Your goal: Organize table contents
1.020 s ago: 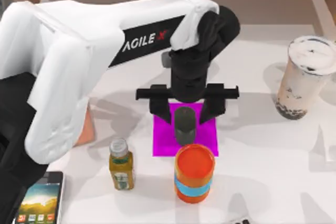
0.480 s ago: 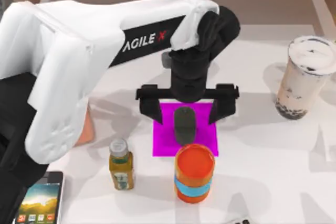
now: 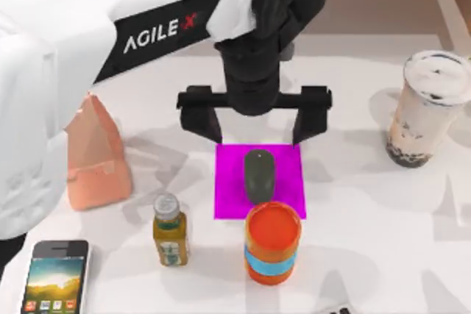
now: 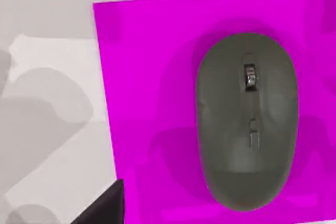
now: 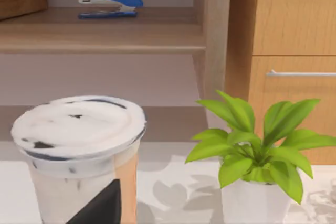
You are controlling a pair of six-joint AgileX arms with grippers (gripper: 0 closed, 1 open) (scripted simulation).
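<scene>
Overhead, I count one mouse [image 3: 259,175] lying on one magenta mat [image 3: 287,182] mid-table [image 3: 368,240], one milk-tea cup [image 3: 428,108] at the right edge, one smartphone [image 3: 57,279] at the lower left, one amber bottle [image 3: 170,229], one orange can [image 3: 272,243] and one pink carton [image 3: 96,156]. My left gripper [image 3: 254,117] hangs above the mat's far edge, fingers spread wide, holding nothing. My left wrist view adds the mouse's scroll wheel. My right wrist view adds a blue stapler [image 5: 107,0] on a wooden shelf [image 5: 105,38] and a potted plant [image 5: 254,153] beside the cup.
</scene>
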